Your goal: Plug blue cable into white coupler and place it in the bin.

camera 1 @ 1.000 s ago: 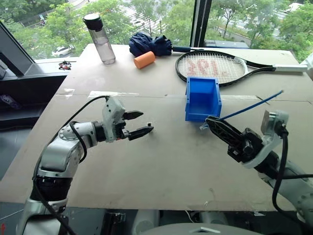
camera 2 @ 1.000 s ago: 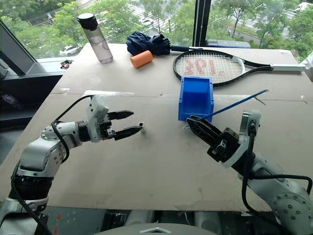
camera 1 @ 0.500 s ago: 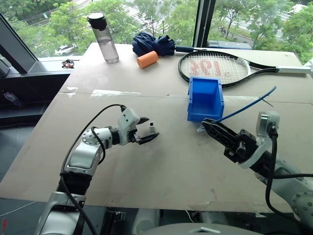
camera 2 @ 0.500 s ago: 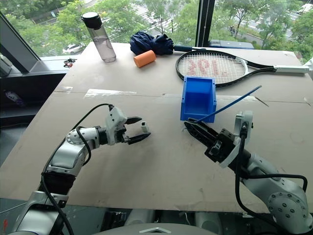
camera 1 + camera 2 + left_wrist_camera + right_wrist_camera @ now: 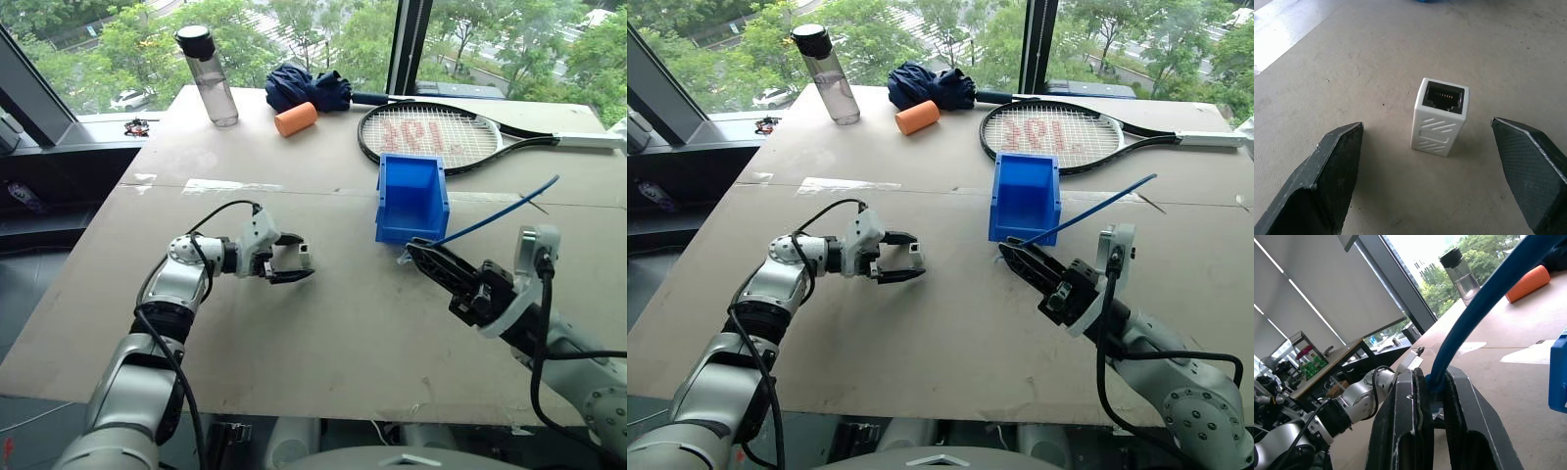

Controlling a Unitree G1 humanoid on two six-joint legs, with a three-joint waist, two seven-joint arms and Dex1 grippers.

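Observation:
The white coupler (image 5: 1440,117) stands upright on the brown table with its dark socket facing up. My left gripper (image 5: 303,258) is open and low over the table, one finger on each side of the coupler, clear of it. The blue cable (image 5: 500,211) rises up and to the right from my right gripper (image 5: 417,248), which is shut on its end near the clear plug; the right wrist view shows the cable (image 5: 1488,289) pinched between the fingers (image 5: 1410,411). The blue bin (image 5: 411,227) sits just behind the right gripper, open side toward me.
A tennis racket (image 5: 431,132) lies behind the bin. A water bottle (image 5: 208,76), an orange cylinder (image 5: 292,118) and a dark blue folded umbrella (image 5: 306,86) stand along the far edge by the window. Bare table lies between the two grippers.
My left gripper has moved forward and down, so its open fingers now flank the coupler that lay beyond their tips. The right gripper has held still with the cable.

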